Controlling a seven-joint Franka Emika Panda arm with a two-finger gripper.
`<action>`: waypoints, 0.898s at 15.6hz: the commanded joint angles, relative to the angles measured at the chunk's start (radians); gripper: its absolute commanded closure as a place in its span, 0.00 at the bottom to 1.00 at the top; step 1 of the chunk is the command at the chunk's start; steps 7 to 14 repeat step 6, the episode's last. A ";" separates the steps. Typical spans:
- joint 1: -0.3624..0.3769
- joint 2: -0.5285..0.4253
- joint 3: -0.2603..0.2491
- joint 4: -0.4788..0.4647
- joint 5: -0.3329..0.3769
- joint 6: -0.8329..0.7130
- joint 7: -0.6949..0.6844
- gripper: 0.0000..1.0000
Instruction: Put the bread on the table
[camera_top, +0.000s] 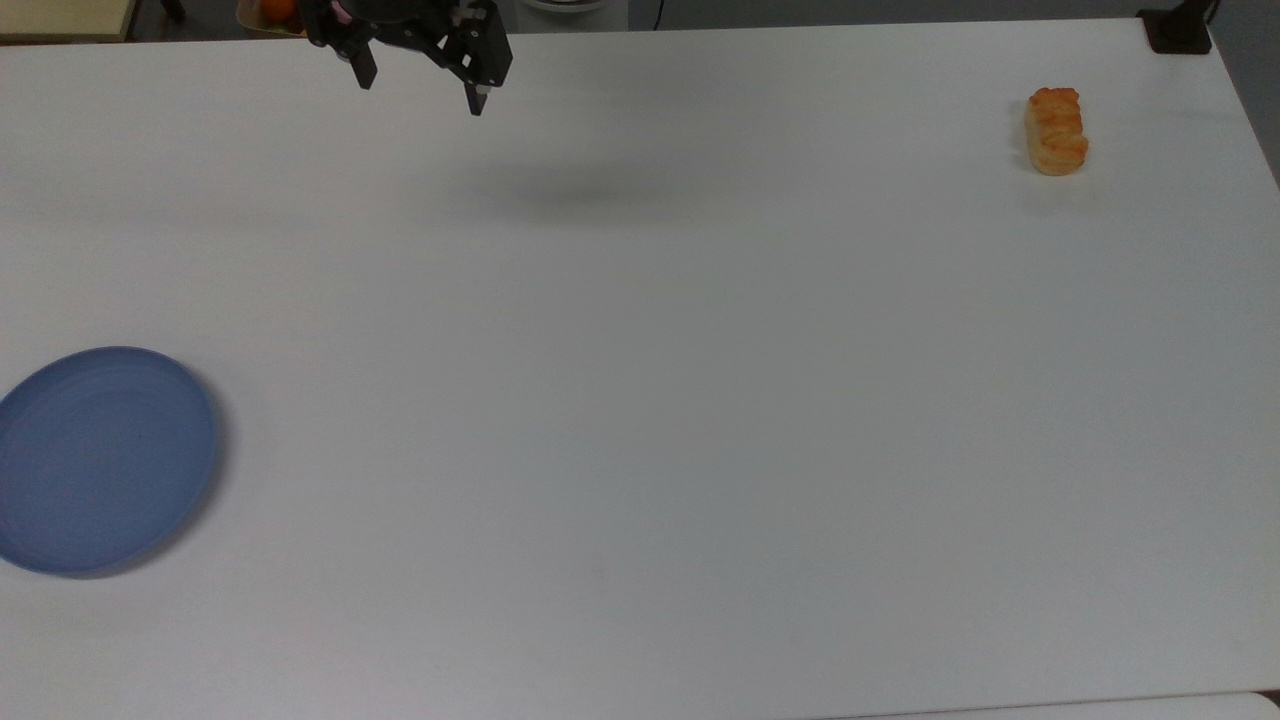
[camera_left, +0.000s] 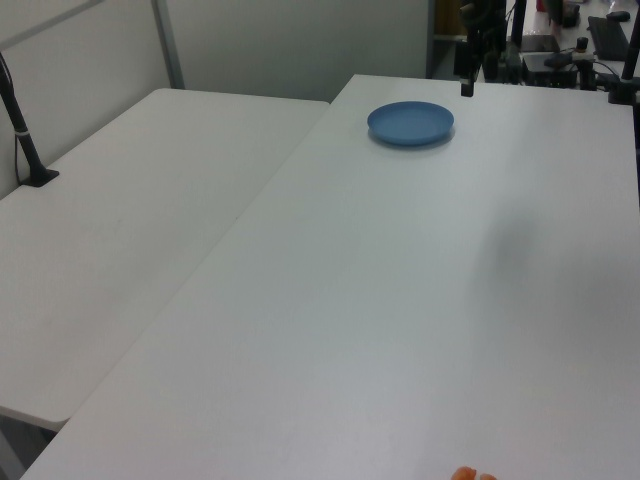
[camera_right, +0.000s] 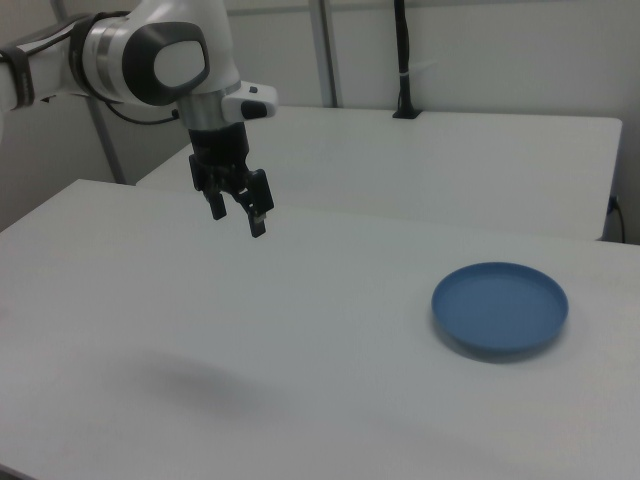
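Note:
The bread (camera_top: 1056, 130), a small golden-orange ridged loaf, lies on the white table (camera_top: 640, 400) near its far right corner in the top view. A sliver of the bread (camera_left: 470, 474) peeks in at the left view's bottom edge. My gripper (camera_top: 420, 90) hangs open and empty above the table's far edge, left of centre in the top view and far from the bread. In the right view the gripper (camera_right: 237, 222) points down with its two fingers apart, well above the tabletop. In the left view the gripper (camera_left: 467, 86) sits beyond the plate.
A round blue plate (camera_top: 100, 460) rests at the top view's left edge, also seen as the plate (camera_right: 500, 308) in the right view. A box of colourful toys (camera_top: 275, 10) and a black post base (camera_top: 1180, 30) sit behind the table. A second white table (camera_left: 120, 220) adjoins.

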 joint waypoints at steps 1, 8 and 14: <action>0.014 -0.046 -0.041 -0.024 0.020 0.020 -0.012 0.00; 0.015 -0.059 -0.104 0.021 0.022 0.012 -0.015 0.00; 0.015 -0.059 -0.104 0.021 0.022 0.012 -0.015 0.00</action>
